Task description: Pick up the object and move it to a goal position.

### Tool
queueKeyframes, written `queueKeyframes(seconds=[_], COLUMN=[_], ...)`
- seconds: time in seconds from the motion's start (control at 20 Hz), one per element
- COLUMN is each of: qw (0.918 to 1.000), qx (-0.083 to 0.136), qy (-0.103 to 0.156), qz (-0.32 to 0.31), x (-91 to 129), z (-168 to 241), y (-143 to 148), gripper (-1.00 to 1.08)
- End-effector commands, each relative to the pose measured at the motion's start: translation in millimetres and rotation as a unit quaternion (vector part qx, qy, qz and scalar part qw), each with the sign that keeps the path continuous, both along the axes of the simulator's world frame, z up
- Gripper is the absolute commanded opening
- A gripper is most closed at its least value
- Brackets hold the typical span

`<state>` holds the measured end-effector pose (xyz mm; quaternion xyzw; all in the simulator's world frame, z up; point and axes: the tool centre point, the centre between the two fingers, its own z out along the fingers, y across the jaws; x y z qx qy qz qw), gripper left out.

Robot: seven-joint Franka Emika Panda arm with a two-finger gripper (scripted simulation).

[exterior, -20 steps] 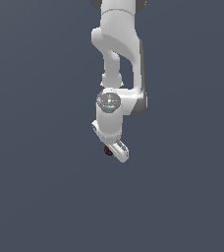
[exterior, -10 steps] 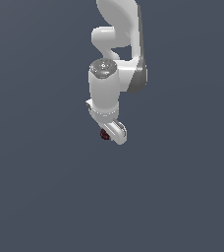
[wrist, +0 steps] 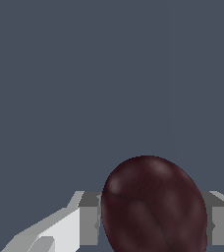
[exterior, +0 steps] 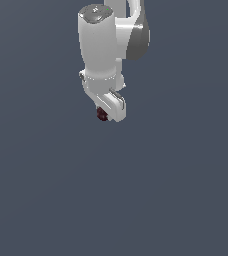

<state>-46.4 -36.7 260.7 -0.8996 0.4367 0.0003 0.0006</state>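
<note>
Objects: one dark red ball (wrist: 153, 206)
Gripper (exterior: 105, 114): one, jaws closed on the ball
Writing: none legible

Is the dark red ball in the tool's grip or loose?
In its grip: the dark red mottled ball sits between the white tool's fingers.

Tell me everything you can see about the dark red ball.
The ball is dark red, roughly round to egg-shaped, with a mottled, slightly glossy surface showing faint creases. It sits between the grey fingers of the white gripper, which close on it from both sides. In the exterior view it is tiny, peeking out at the gripper's tip.
</note>
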Motion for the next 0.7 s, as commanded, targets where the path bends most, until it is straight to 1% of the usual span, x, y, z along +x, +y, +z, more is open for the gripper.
queueKeyframes(seconds=[0.0, 0.35, 0.65], qw=[1.0000, 1.0000, 1.0000], qx=[0.000, -0.001, -0.001], qy=[0.000, 0.000, 0.000], qz=[0.000, 0.000, 0.000], x=[-7.2, -19.5, -23.1], z=[21.8, 65.7, 81.0], y=[-3.5, -10.0, -12.1], gripper=[-1.00, -1.00, -1.00])
